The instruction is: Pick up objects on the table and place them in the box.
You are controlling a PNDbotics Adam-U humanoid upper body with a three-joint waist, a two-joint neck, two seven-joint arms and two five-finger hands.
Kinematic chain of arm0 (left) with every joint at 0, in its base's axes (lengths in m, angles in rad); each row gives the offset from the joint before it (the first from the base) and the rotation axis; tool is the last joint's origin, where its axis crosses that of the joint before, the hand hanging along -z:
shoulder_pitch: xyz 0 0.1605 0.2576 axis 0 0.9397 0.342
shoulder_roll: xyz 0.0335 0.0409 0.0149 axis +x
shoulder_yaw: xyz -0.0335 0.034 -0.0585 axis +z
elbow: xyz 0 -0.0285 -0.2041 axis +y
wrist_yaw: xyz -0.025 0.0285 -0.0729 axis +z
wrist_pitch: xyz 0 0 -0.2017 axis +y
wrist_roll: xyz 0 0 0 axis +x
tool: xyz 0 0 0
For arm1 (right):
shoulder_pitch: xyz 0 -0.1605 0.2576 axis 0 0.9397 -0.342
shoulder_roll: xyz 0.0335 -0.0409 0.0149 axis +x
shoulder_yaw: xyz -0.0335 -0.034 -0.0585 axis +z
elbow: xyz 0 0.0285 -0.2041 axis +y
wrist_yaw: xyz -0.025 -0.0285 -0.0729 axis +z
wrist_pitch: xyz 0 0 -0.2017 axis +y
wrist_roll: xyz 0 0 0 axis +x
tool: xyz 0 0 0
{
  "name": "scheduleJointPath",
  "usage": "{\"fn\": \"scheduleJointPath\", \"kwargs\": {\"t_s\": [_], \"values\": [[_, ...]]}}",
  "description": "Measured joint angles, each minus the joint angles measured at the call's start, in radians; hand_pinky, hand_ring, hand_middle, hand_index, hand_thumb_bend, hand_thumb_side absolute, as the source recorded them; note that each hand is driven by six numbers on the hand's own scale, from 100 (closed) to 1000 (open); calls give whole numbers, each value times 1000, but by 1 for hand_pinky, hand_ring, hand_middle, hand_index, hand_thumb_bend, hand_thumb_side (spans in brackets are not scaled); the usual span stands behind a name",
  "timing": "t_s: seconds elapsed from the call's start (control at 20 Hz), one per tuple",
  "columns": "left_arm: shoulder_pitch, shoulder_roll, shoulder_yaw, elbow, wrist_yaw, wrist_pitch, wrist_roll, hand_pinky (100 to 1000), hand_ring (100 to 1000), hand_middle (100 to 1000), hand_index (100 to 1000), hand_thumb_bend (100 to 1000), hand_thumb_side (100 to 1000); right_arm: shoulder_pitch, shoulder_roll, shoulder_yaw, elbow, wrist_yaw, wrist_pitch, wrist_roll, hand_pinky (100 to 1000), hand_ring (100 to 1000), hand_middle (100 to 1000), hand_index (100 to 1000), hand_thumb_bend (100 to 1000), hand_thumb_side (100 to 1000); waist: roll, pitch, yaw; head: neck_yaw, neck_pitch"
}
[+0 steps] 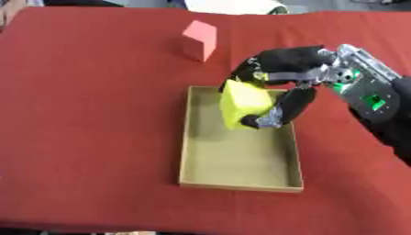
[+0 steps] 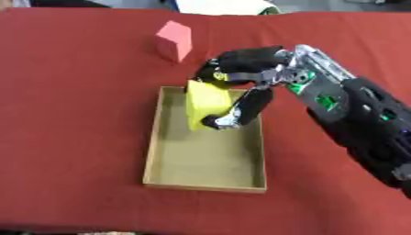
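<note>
Block: yellow block (image 1: 243, 103) held over the far end of the box, its lower edge seemingly well above the floor inside.
Right hand: right hand (image 1: 282, 80) reaches in from the right, fingers (image 1: 269, 120) and thumb curled round the block.
Box: shallow cardboard box (image 1: 184, 156), open-topped, otherwise holding nothing.
Release advice: lower until the block sits flat, then spread the fingers clear of the wall.
Still waiting: pink block (image 1: 198, 40) stands on the red desk (image 1: 88, 114) beyond the box.
Left hand: not visible.

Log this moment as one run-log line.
right hand: shut on yellow block | block: over far end of box | pink block: on table, beyond box | left hand: not in view
</note>
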Motion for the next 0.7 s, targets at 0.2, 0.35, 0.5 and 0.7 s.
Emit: {"fn": "scheduleJointPath", "kwargs": {"t_s": [0.2,0.35,0.5,0.7], "values": [[0,0,0,0,0,1,-2,832,701,615,744,100,741,1,8,11,15,-3,-23,26,785,826,736,929,100,966,2,0,0,0,2],[0,0,-1,0,0,1,-2,832,700,615,743,100,742,1,12,11,23,-4,-30,53,785,826,743,924,100,1000,2,0,-1,-1,3],[0,0,-4,0,0,1,-2,832,701,615,743,100,741,1,13,2,36,5,-27,56,789,825,747,921,100,954,4,1,-1,-3,4],[0,0,-6,0,1,0,-4,832,700,615,743,100,742,4,14,-2,64,39,-45,38,786,825,745,922,100,1000,8,6,3,-8,4]]}}
